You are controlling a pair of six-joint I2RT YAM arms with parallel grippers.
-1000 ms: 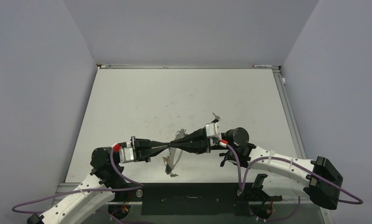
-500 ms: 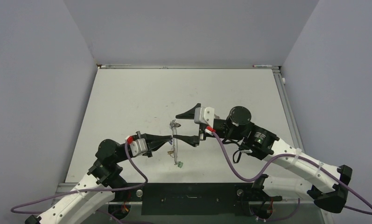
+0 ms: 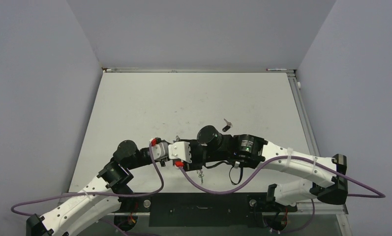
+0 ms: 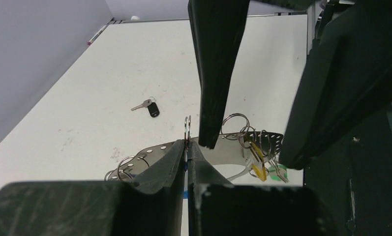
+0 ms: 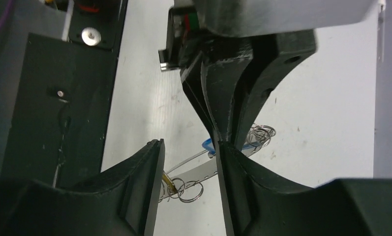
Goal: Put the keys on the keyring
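My left gripper point(image 4: 188, 147) is clenching the thin grey perforated metal keyring point(image 4: 228, 153) well above the white surface point(image 3: 149, 103), and yellow- and green-tagged silver keys point(image 4: 262, 167) are dangling from it. Since half a second ago my right gripper point(image 5: 189, 146) is swinging in over it, jaws apart and gripping nothing. The black-headed key point(image 3: 226, 124) is lying alone further back.

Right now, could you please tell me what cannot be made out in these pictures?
1. Left wrist view: the left hand, shut on the keyring, covers the spot it grips.
2. Right wrist view: the open right hand partly hides the small rings below.
3. Top view: crossed wrists hide both hands' fingertips and the keyring; only a few keys dangle out.
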